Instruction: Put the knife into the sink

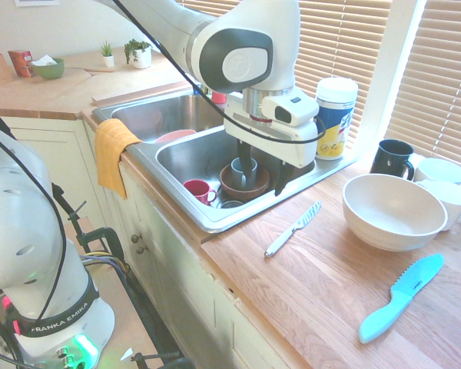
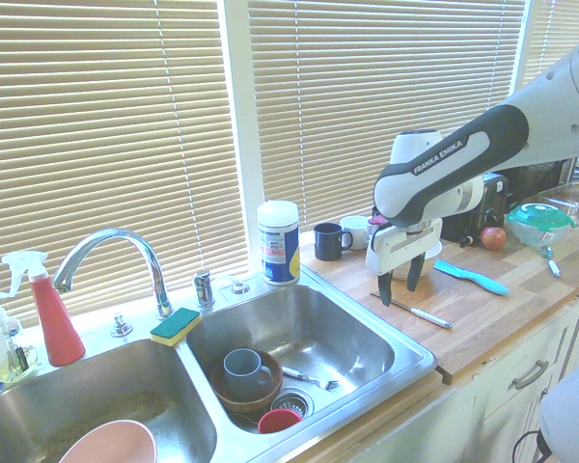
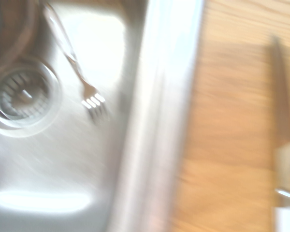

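Knife untouched on the counter, just past the gripper, whose fingers hang spread wide, empty. Grasp and carry to sink remain.

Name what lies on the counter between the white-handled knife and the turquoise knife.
Nothing: in the first exterior view the stretch of wooden counter between the white-handled knife and the turquoise knife is bare. The large white bowl sits further back, beside it.

Two opposite exterior views share the sink; the blurred wrist view looks seemingly straight down.
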`<state>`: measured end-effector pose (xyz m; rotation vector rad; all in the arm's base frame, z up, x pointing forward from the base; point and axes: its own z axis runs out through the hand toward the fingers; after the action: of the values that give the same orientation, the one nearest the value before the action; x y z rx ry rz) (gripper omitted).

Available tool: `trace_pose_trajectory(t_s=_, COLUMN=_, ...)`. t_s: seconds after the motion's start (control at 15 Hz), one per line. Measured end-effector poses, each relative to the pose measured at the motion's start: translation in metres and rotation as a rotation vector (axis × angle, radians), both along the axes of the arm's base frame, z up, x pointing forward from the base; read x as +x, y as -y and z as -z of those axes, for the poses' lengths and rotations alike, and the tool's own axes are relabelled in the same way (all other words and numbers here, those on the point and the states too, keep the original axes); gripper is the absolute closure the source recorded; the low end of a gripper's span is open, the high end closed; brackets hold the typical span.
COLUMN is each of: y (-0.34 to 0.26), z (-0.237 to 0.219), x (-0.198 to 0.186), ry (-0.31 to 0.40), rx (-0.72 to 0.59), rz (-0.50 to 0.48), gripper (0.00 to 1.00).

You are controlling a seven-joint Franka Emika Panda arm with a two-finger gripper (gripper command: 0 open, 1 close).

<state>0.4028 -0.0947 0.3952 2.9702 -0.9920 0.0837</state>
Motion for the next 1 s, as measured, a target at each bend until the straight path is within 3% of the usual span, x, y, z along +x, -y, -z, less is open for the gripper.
trace_pose_trajectory(t_s=0.27, y=0.042, z=0.002, x=-0.013, ry=-0.011, rx=-0.012, rz=-0.033, gripper=0.00)
trace_pose_trajectory(t_s=0.73, y=0.055, z=0.040, x=-0.033, ry=-0.026, rx=-0.054, rz=-0.064, gripper=0.00)
trace_pose_trajectory(t_s=1.0, y=0.058, z=0.058, x=-0.041, ry=0.025, rx=-0.117, rz=-0.086, gripper=0.00)
